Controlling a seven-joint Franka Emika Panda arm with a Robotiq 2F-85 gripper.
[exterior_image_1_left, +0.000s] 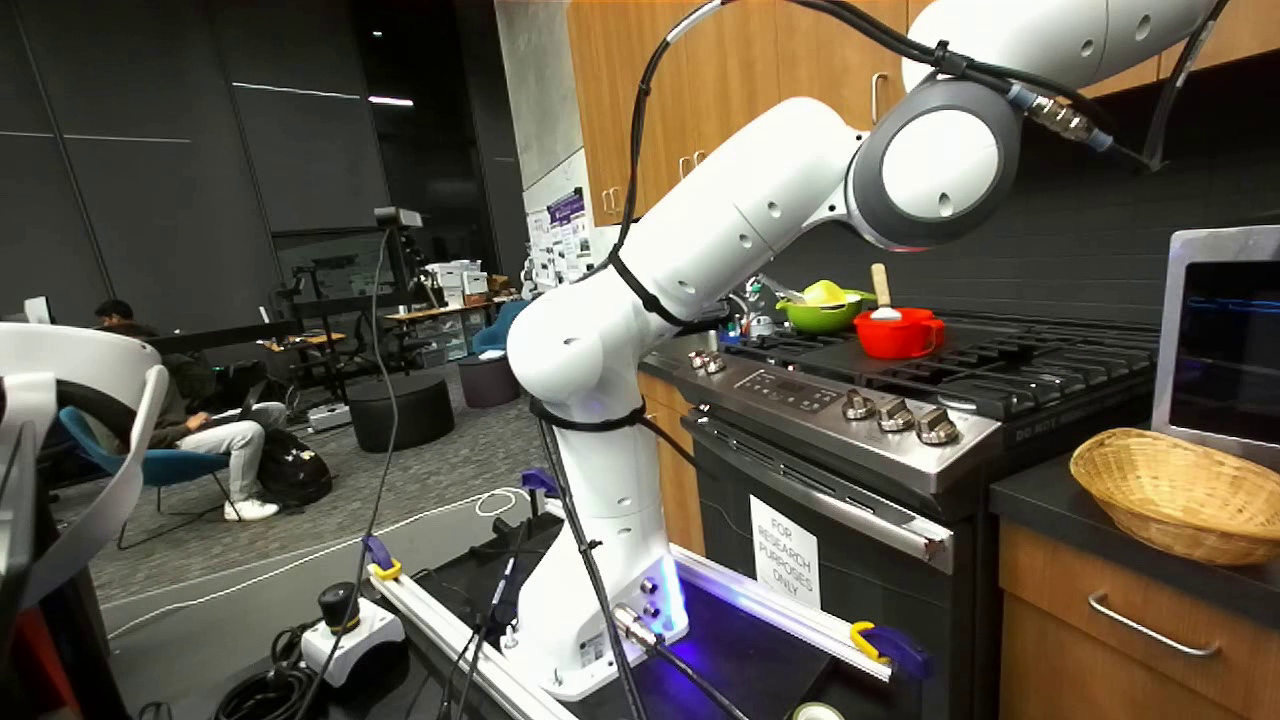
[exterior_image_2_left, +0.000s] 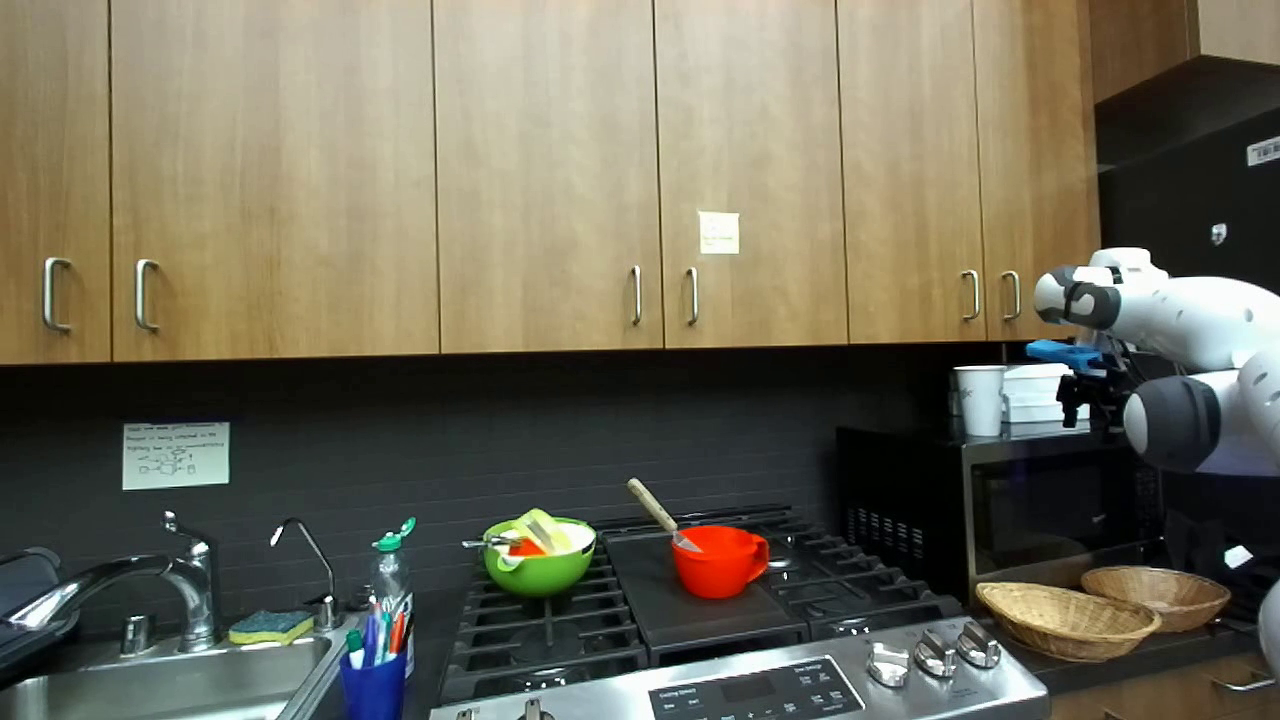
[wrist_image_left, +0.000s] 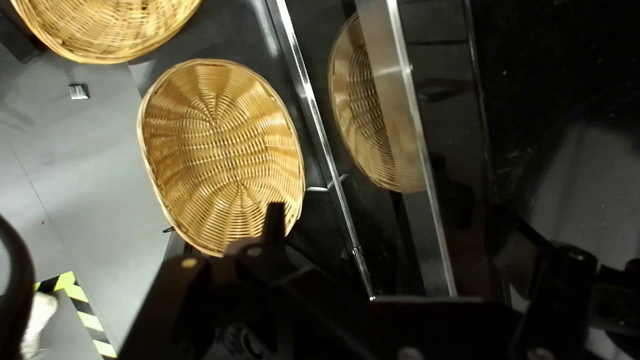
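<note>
Here the step looks like an approach: the gripper stands wide and, as far as its dark outline shows, empty, the wicker basket lies left of centre in the wrist view, and contact calls for descending.

A black, steel-fronted gas range is noted in both exterior views. In an exterior view, its left burners bear a round green bowl; the yellow and white items inside appear too jumbled to identify. On its central dark plate stands a round red handled vessel, a wooden-handled utensil leaning out. Left of the range: a blue holder of slim coloured items, a green-capped clear bottle and, farther off, a dark-topped yellow sponge. Above the range: light-wood cabinets.
</note>
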